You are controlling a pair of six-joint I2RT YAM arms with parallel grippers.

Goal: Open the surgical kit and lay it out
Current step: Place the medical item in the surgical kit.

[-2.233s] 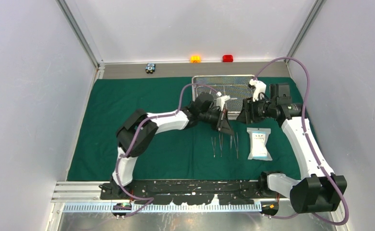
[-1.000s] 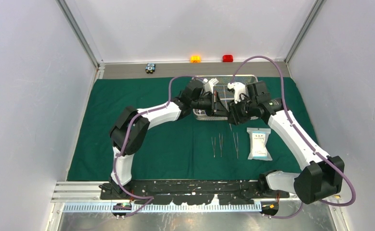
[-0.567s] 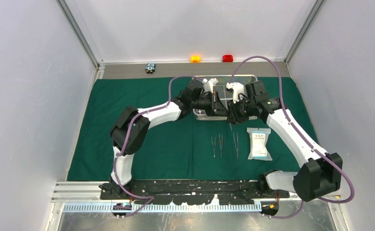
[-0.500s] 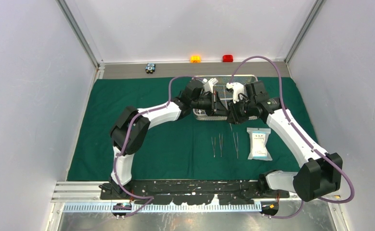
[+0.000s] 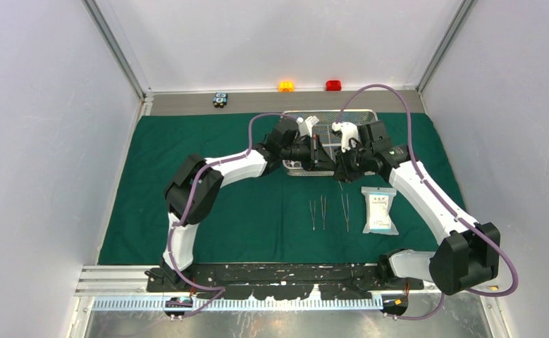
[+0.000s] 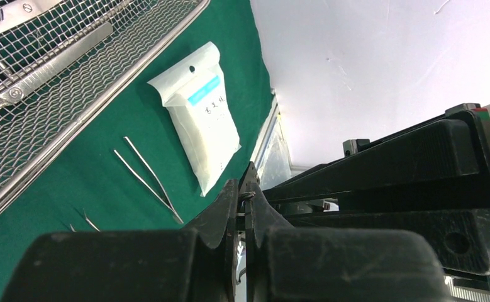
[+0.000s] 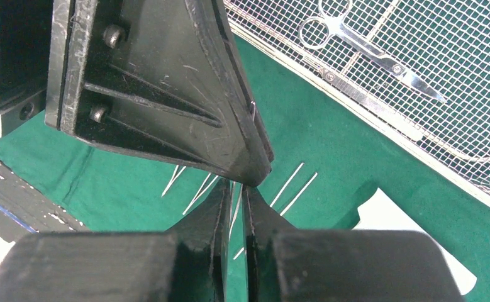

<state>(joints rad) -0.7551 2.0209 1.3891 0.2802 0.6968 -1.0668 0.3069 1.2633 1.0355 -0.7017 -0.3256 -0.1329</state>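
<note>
Two grippers meet over the near rim of the wire-mesh tray (image 5: 296, 116). The left gripper (image 6: 243, 186) is clamped on a slim steel instrument (image 6: 248, 196), kind unclear. The right gripper (image 7: 234, 195) shows only a narrow slit, and I cannot tell whether it pinches. I judge the polished steel light, stiff and slick: pinch the flat shank, not the points. Scissors (image 7: 355, 44) lie in the mesh; tweezers (image 5: 323, 210) and a soft white-blue packet (image 5: 379, 211) rest on the green cloth (image 5: 187, 141).

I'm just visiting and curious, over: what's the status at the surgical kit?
Left gripper shut on thin steel piece; right gripper nearly closed, tip to tip. Scissors in tray; tweezers, packet on cloth. Nothing in the way.
</note>
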